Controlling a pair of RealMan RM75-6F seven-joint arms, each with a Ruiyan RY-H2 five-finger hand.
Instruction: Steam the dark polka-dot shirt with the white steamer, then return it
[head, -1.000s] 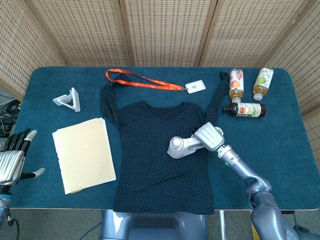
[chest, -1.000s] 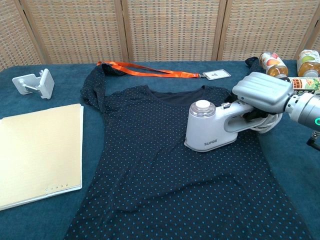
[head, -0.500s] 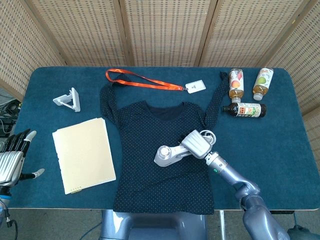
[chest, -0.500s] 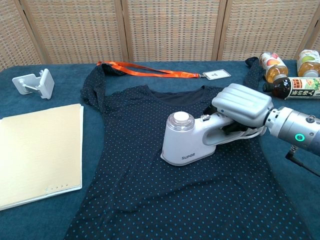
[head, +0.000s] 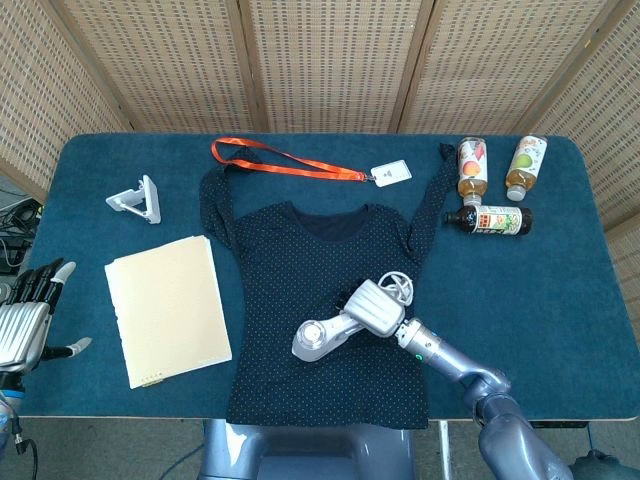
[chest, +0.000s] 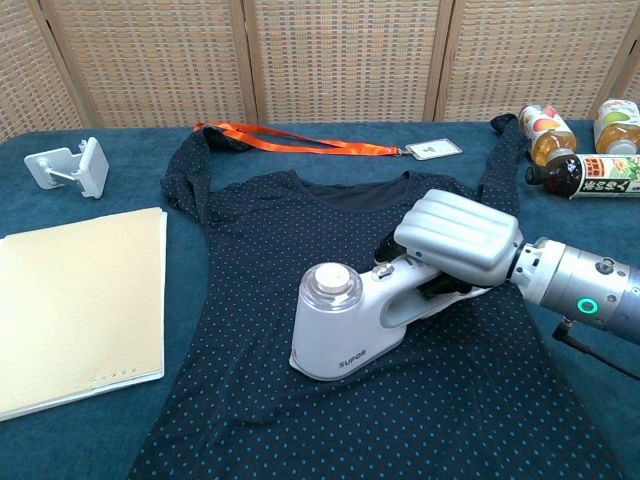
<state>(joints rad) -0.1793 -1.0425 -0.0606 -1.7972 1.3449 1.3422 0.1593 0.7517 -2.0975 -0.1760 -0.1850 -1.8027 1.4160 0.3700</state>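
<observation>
Since a second ago, the steamer (chest: 345, 325) has been drawn by the right hand (chest: 458, 238) from the shirt's chest area down toward its lower middle, nearer the front edge of the tabletop (head: 560, 300). Its handle is gripped by that hand, with the fingers wrapped around it, and its base is set flat on the shirt (head: 300, 260). A loop of white cord (head: 400, 284) is seen just behind the hand in the head view.

The shirt is spread flat at the middle of the tabletop, neckline toward the back edge, sleeves angled up toward the back, hem at the front edge.

The left hand (head: 28, 315) is held off the tabletop's left edge, fingers apart and nothing in them.

An orange lanyard (head: 285, 160) with a white badge lies near the back edge, behind the shirt. A white stand (head: 137, 198) sits toward the back-left corner, with a yellow folder (head: 168, 308) in front of it. Three bottles (head: 495, 185) are grouped near the back-right corner, all lying on their sides.
</observation>
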